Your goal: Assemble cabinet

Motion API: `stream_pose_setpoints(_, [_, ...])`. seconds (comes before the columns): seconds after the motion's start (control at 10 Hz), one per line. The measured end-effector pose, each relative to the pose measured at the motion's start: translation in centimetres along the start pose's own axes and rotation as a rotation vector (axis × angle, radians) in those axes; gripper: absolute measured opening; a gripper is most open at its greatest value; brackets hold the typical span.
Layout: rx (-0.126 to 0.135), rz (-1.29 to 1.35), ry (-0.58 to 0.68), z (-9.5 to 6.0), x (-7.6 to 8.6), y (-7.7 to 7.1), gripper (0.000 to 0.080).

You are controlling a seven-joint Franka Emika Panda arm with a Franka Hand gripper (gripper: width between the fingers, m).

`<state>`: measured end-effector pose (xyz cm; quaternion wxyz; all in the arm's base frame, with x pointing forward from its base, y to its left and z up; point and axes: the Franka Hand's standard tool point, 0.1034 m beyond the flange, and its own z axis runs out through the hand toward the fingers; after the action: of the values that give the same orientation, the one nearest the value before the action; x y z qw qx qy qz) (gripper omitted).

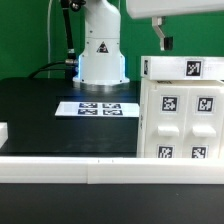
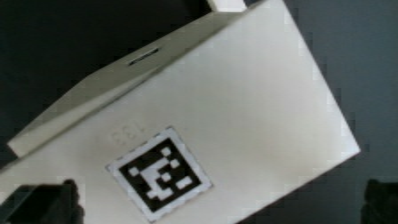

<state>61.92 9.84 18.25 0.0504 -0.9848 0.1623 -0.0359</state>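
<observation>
The cabinet (image 1: pixel 182 110) is a large white box at the exterior view's right, with several black-and-white tags on its front and one on its top. My gripper (image 1: pixel 161 40) hangs just above the cabinet's top back corner and does not touch it. In the wrist view the cabinet's white top face (image 2: pixel 214 90) with one tag fills the picture. My gripper (image 2: pixel 214 205) is open over it, with one dark fingertip (image 2: pixel 43 204) at each side and nothing between them.
The marker board (image 1: pixel 98 108) lies flat on the black table in front of the robot base (image 1: pixel 100 55). A small white block (image 1: pixel 3 131) sits at the exterior view's left edge. A low white wall (image 1: pixel 70 166) runs along the front.
</observation>
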Motion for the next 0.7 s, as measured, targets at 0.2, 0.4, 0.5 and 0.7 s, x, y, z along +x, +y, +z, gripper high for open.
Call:
stream_pose_setpoints(0.2, [-0.013,-0.256,0.003,-0.01,-0.01,0.0,0.0797])
stream_pose_setpoints(0.4, [-0.017,-0.482,-0.001,0.06,-0.06,0.05,0.0797])
stream_pose_setpoints(0.5, [-0.027,-0.588,0.0,0.06,-0.05,0.05,0.0797])
stream_pose_setpoints(0.7, [-0.038,-0.725,-0.002,0.05,0.05,0.29,0.0797])
